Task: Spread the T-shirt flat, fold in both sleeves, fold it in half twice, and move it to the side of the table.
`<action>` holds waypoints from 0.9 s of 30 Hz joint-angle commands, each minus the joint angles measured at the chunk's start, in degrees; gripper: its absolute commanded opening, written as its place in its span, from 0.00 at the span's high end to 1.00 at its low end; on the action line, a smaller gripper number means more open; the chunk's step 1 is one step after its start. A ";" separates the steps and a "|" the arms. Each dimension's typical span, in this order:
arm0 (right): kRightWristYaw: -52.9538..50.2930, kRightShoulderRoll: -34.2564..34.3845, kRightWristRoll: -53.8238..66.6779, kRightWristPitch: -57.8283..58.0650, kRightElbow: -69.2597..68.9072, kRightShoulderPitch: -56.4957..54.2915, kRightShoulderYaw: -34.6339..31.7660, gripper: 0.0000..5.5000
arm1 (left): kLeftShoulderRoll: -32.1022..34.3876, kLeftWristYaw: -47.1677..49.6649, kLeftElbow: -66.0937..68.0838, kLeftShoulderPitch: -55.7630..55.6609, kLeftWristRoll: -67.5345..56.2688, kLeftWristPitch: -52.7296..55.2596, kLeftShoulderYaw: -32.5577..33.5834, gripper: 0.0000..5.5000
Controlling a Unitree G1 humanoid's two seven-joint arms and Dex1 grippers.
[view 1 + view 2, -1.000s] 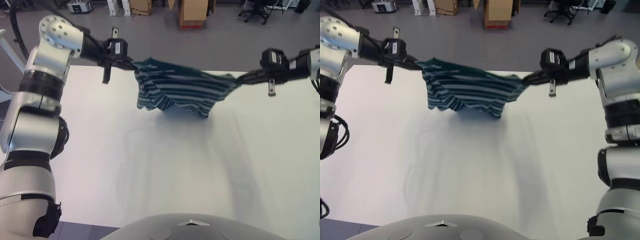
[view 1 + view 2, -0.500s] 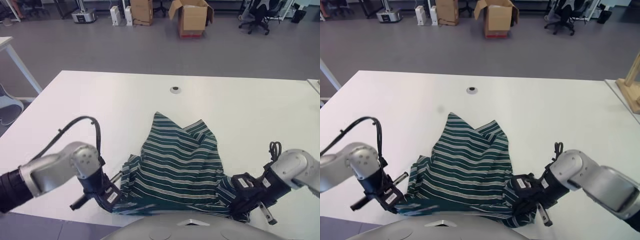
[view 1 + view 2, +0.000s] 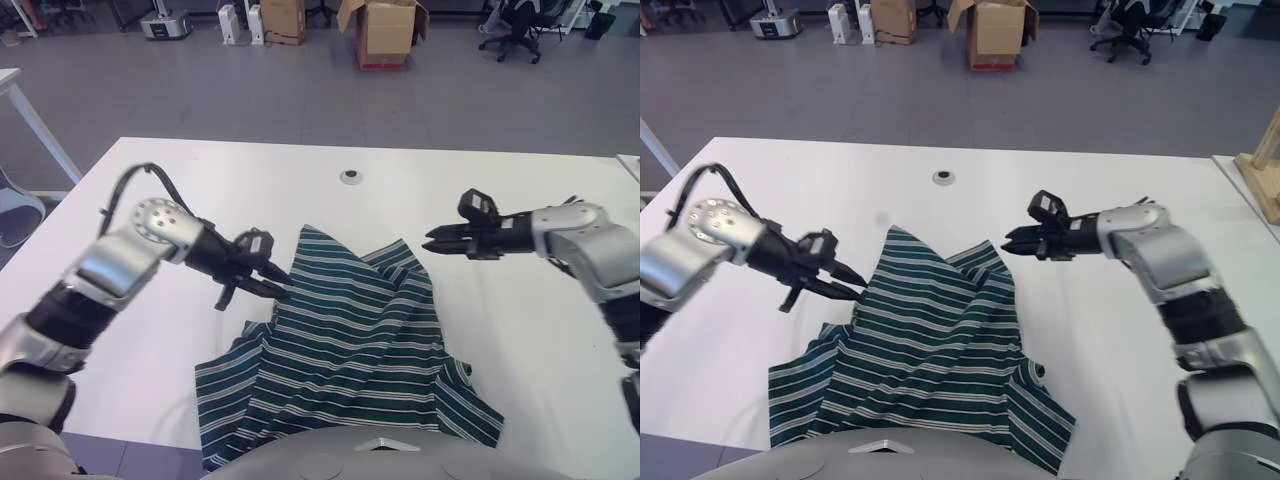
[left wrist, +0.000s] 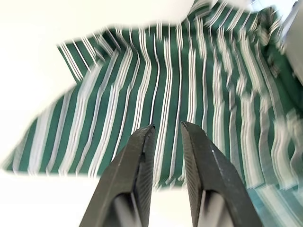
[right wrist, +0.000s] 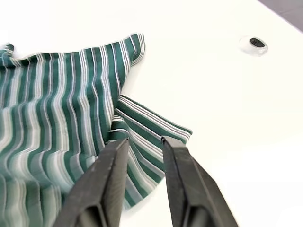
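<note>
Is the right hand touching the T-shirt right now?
Apart. The left eye view shows bare table between the tips of the right hand and the nearest corner of the T-shirt. The right eye view shows the same gap.

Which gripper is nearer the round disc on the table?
Right. The right gripper hangs off the disc's near right; the left gripper is farther, at the T-shirt's edge.

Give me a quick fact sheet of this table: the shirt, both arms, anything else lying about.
T-shirt: green and white stripes, rumpled, not yet flat
Table: white
Left gripper: at the shirt's left edge, fingers slightly apart, holding nothing
Right gripper: near the shirt's far right corner, fingers slightly apart, empty
Other: small round fitting in the tabletop; cardboard box on the floor behind
</note>
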 commanded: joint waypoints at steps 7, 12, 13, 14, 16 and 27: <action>-4.93 18.60 -21.41 -36.01 43.27 -10.96 7.68 0.77 | -16.54 16.57 35.06 3.07 23.14 -29.88 -6.20 0.82; -11.26 18.33 -28.91 -46.58 53.95 -13.81 7.93 0.77 | -14.37 15.50 36.48 3.71 25.63 -32.86 -6.03 0.82; -13.93 18.33 -30.57 -48.37 55.74 -14.21 8.10 0.77 | -14.01 15.33 36.24 4.12 25.71 -32.95 -5.87 0.82; -17.63 18.50 -31.89 -49.35 57.66 -14.54 8.00 0.77 | -13.47 15.19 35.87 4.76 25.69 -32.97 -5.66 0.82; -25.20 18.54 -34.69 -49.53 61.19 -15.05 8.06 0.77 | -12.31 14.79 35.21 6.34 25.33 -32.44 -5.14 0.82; -20.31 22.82 -26.04 -48.75 60.80 -21.66 -4.58 0.77 | -11.41 16.15 32.78 11.37 24.24 -28.75 -1.52 0.82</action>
